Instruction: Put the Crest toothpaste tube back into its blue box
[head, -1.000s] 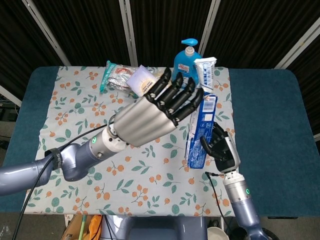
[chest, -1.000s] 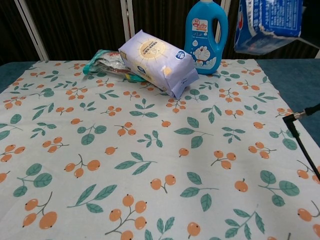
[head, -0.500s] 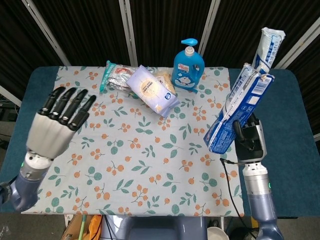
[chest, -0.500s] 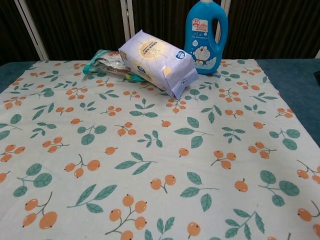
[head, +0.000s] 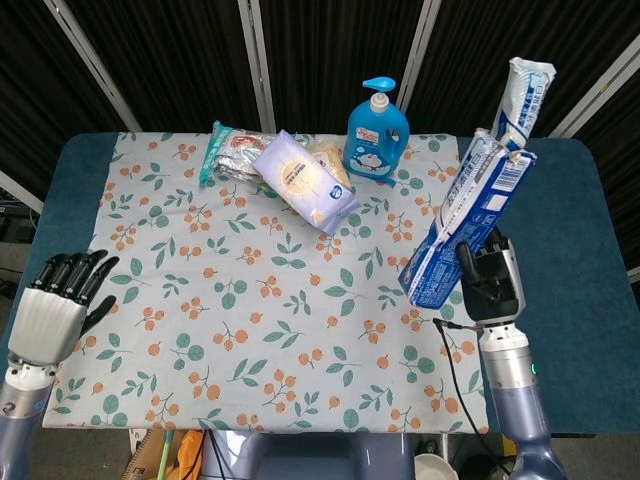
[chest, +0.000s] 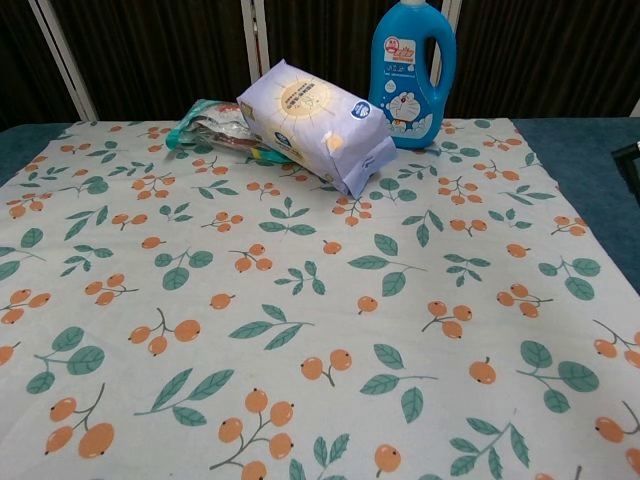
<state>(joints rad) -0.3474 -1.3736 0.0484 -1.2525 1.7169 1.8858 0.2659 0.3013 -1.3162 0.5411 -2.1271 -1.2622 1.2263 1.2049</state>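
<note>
Fingers of the right hand (head: 493, 283) wrap the blue box (head: 462, 225), held tilted above the table's right edge. The toothpaste tube (head: 523, 92) sticks out of its top. The left hand (head: 50, 312) hangs empty, fingers spread.

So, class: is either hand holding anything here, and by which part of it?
The right hand grips the blue box near its lower end, with the toothpaste tube sticking out of the top. The left hand holds nothing.
</note>
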